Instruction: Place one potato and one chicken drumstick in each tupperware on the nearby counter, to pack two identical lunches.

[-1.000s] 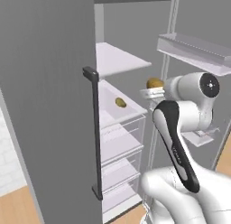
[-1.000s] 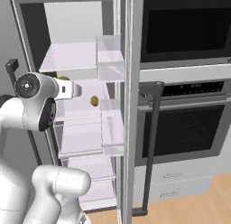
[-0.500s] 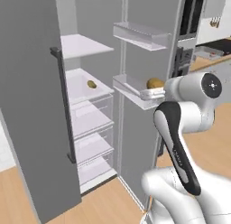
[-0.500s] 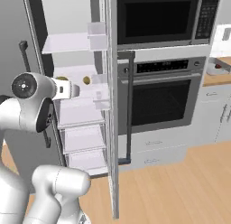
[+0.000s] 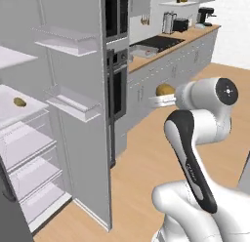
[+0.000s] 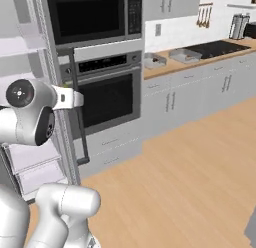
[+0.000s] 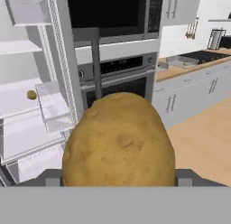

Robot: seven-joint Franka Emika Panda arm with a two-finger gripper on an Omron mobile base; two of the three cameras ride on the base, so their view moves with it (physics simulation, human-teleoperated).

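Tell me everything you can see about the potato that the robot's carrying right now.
The oval yellow-brown potato has smooth, matte, faintly mottled skin with no visible damage. It sits in the end effector, looming large in the hand view with the fingers showing on either side. In the left base view it shows as a small brown lump at the arm's end, held in the air above the wooden floor, touching nothing else.

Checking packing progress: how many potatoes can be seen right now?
2: one potato held in the jaws, and one on a shelf in the open fridge. Others may be hidden.
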